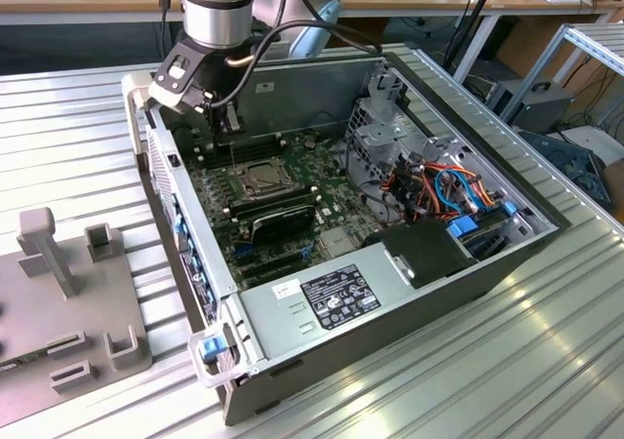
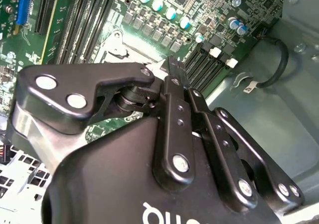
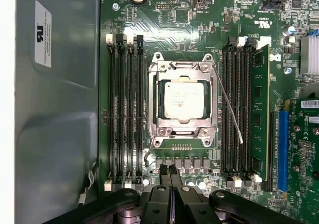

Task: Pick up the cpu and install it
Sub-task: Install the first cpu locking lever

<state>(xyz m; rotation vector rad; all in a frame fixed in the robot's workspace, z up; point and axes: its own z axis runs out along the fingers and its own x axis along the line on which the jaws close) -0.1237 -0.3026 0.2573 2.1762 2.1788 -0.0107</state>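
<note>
Gripper point(image 3: 171, 170): fingers point(image 3: 164, 173) pressing together, holding nothing | cpu point(image 3: 184, 100): sitting in socket frame point(image 3: 155, 92) on motherboard point(image 3: 164, 30) | gripper hovering beside socket.

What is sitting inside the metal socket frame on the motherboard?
The cpu lies flat inside the socket frame, silver top showing. Whatever lies beneath the chip is covered. The claw is shut beside it, holding nothing.

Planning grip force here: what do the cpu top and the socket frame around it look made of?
The cpu top looks like matte silver-grey metal: flat, evenly pale, faint print. The socket frame looks like bright bare steel, judging by its glints and stamped edges. The gripper has its jaws shut, holding nothing.
</note>
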